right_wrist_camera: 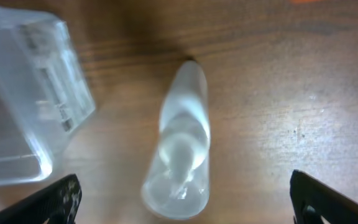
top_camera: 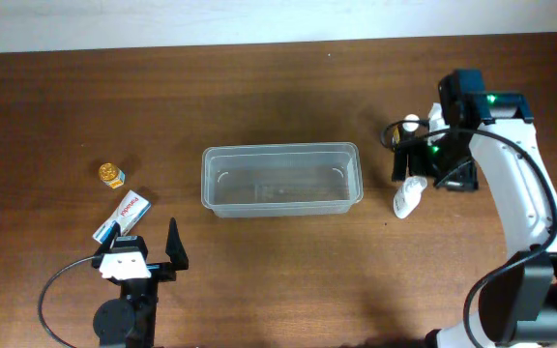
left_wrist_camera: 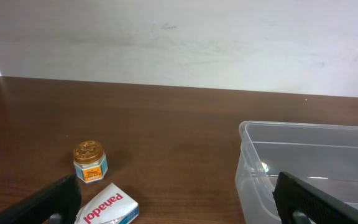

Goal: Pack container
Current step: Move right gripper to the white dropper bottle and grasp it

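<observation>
- Under your right hand [right_wrist_camera: 194, 202] a white bottle [right_wrist_camera: 182, 143] lies on its side on the desk [right_wrist_camera: 303, 93], squarely between the two fingertips. The fingers stand wide apart and hold nothing.
- The bottle's long axis runs across the line that joins your fingertips, so closing them should pinch it across its narrow width. I judge that no turn of the wrist is needed, only a descent.
- The container [top_camera: 280, 148] sits mid-desk with its long side running left to right. Its right end is near the bottle but apart from it, on your left as you carry. Nothing shows inside it.
- The right arm is plainly the nearer one for this bottle, and the left is well apart from it.
- Your left hand [left_wrist_camera: 179, 205] is also spread wide and empty, raised over the front left of the desk. A Panadol box [left_wrist_camera: 107, 208] lies just beside its left finger, and a small gold-lidded jar [left_wrist_camera: 90, 162] stands a little beyond. The container's left end rises to the right of that hand.
- A second small white thing [top_camera: 411, 124] shows behind the right arm. It may be another bottle, but the arm hides too much of it to say.
- Lift well clear before you swing left, because the container's rim stands between the bottle and the tub floor.
</observation>
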